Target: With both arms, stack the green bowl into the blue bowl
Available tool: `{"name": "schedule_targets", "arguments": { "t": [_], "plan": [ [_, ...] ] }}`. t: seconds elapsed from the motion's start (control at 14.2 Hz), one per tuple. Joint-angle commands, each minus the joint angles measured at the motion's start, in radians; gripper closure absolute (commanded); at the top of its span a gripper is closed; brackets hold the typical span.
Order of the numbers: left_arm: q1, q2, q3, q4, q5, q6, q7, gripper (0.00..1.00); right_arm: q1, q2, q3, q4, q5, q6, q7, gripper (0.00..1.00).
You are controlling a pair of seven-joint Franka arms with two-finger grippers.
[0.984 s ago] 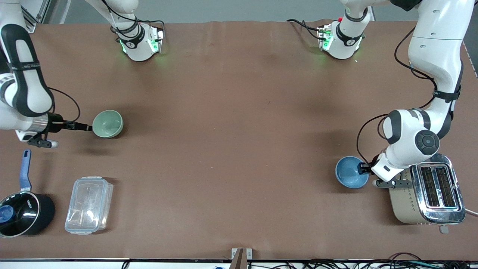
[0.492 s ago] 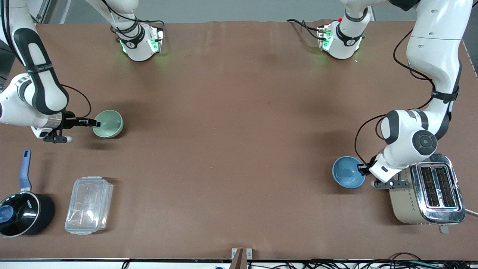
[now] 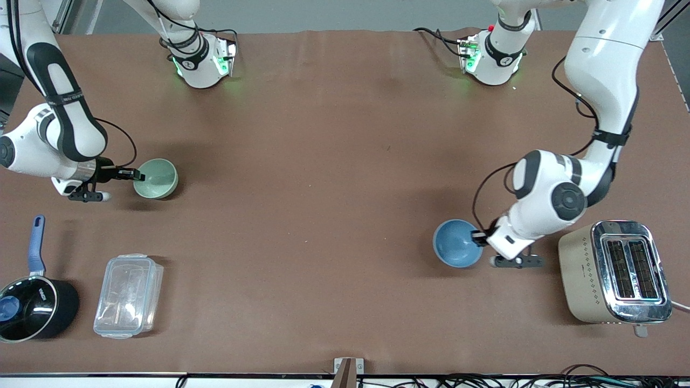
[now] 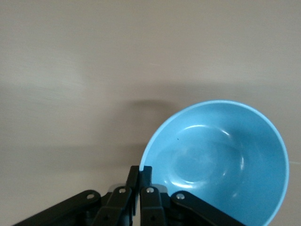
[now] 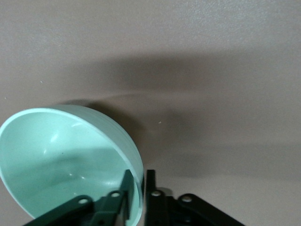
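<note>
The pale green bowl [image 3: 158, 180] sits on the brown table toward the right arm's end. My right gripper [image 3: 136, 174] is at its rim. In the right wrist view the gripper [image 5: 138, 181] has one finger inside the green bowl [image 5: 56, 160] and one outside, closing on the rim. The sky-blue bowl [image 3: 455, 245] is toward the left arm's end, beside the toaster. My left gripper [image 3: 477, 237] is shut on its rim. In the left wrist view the gripper [image 4: 141, 170] pinches the edge of the blue bowl [image 4: 221, 160], which is tilted low over the table.
A beige and chrome toaster [image 3: 614, 272] stands at the left arm's end, near the front camera. A black saucepan with a blue handle [image 3: 32, 307] and a clear plastic lidded box [image 3: 128, 295] lie at the right arm's end, nearer to the camera than the green bowl.
My left arm has carried the blue bowl away from the toaster toward the table's middle. My right gripper moved in onto the green bowl's rim. The green bowl has stayed in place.
</note>
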Motion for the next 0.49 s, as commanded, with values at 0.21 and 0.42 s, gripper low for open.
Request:
{"name": "schedule_targets", "arguments": {
  "t": [0.21, 0.42],
  "plan": [
    [-0.248, 0.028, -0.028, 0.070, 0.021, -0.030, -0.326, 1.00, 0.022, -0.086, 0.016, -0.023, 0.016, -0.038, -0.003, 0.99],
    [-0.363, 0.077, -0.025, 0.121, 0.050, -0.021, -0.422, 1.00, 0.100, -0.196, 0.014, 0.058, 0.039, -0.226, 0.161, 0.99]
  ]
}}
